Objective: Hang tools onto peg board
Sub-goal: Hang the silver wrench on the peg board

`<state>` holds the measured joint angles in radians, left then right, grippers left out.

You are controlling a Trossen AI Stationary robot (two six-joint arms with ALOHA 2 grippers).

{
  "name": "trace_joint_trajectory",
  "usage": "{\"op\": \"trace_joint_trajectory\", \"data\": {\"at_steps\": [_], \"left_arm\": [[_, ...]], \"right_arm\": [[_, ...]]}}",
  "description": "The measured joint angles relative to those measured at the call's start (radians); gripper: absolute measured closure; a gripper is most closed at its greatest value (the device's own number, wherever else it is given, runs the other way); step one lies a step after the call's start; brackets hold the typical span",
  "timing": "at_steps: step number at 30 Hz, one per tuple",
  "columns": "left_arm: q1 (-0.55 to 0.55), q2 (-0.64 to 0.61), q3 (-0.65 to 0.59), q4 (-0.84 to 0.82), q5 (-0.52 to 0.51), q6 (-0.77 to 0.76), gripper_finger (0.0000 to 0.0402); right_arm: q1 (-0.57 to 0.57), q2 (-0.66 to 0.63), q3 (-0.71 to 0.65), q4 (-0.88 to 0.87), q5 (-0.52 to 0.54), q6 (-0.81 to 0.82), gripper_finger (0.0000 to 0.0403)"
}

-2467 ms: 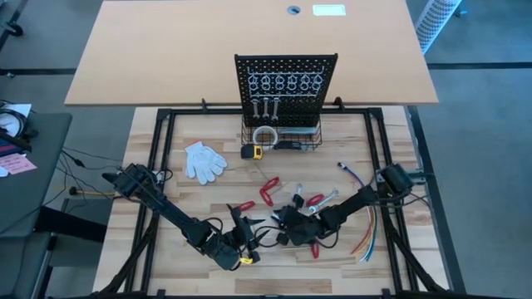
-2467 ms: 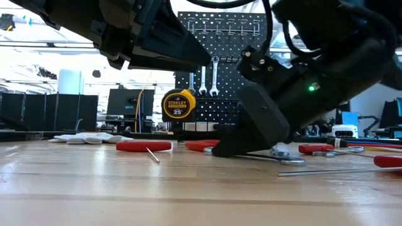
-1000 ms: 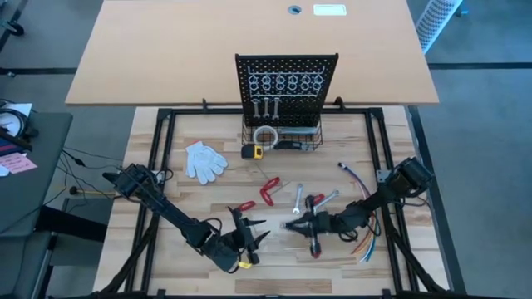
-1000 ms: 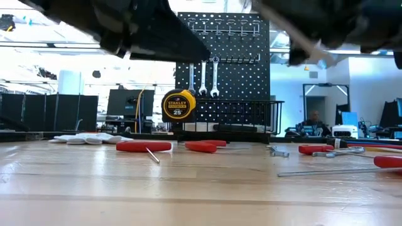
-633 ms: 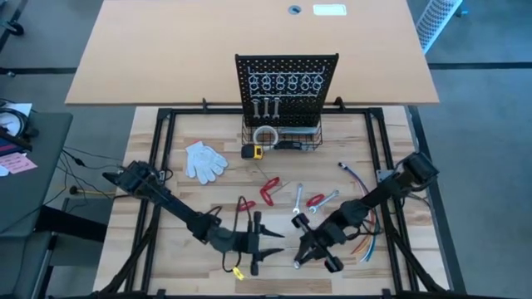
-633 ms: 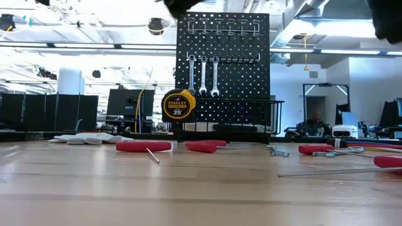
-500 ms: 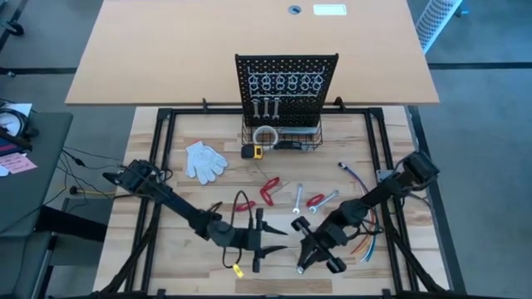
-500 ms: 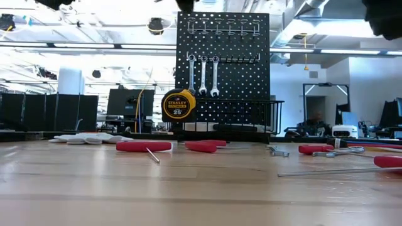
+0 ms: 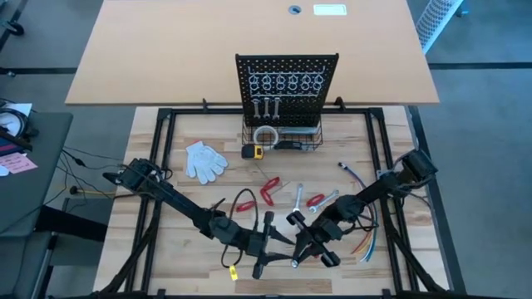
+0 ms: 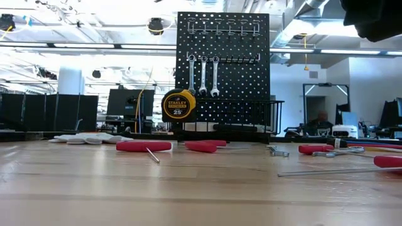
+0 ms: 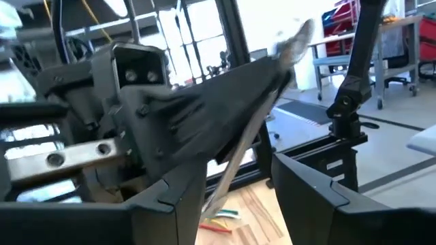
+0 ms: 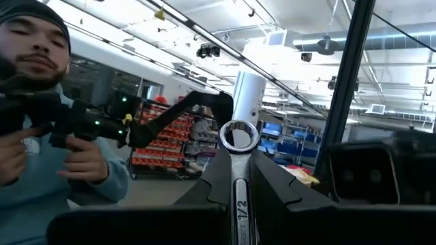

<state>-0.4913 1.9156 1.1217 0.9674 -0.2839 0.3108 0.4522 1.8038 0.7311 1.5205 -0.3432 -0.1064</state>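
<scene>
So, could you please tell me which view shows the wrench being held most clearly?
The right wrist view: the wrench stands between the right end effector fingers, ring end up. The left wrist view shows it blurred, the high view barely, the low view not at all.

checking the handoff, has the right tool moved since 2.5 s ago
Yes. In the high view the right tool now sits nearer the table's front edge, farther from the peg board, and is shut on a wrench.

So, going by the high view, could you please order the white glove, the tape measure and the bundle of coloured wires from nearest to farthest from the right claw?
Measured from the right claw, which holds a wrench:
1. Bundle of coloured wires, beside it toward the table's right edge.
2. Tape measure, farther back, in front of the peg board.
3. White glove, back on the left side.
</scene>
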Motion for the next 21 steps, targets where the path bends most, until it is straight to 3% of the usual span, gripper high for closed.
{"op": "trace_joint_trajectory", "data": {"at_steps": [15,21], "left_arm": [[0.012,0.0,0.029,-0.036,-0.031,-0.052,0.0238],[0.015,0.0,0.031,-0.124,-0.048,-0.008,0.0238]], "right_arm": [[0.008,0.0,-0.004,0.016,0.024,-0.197,0.0365],[0.011,0.0,-0.004,0.046,-0.026,-0.214,0.0365]]}}
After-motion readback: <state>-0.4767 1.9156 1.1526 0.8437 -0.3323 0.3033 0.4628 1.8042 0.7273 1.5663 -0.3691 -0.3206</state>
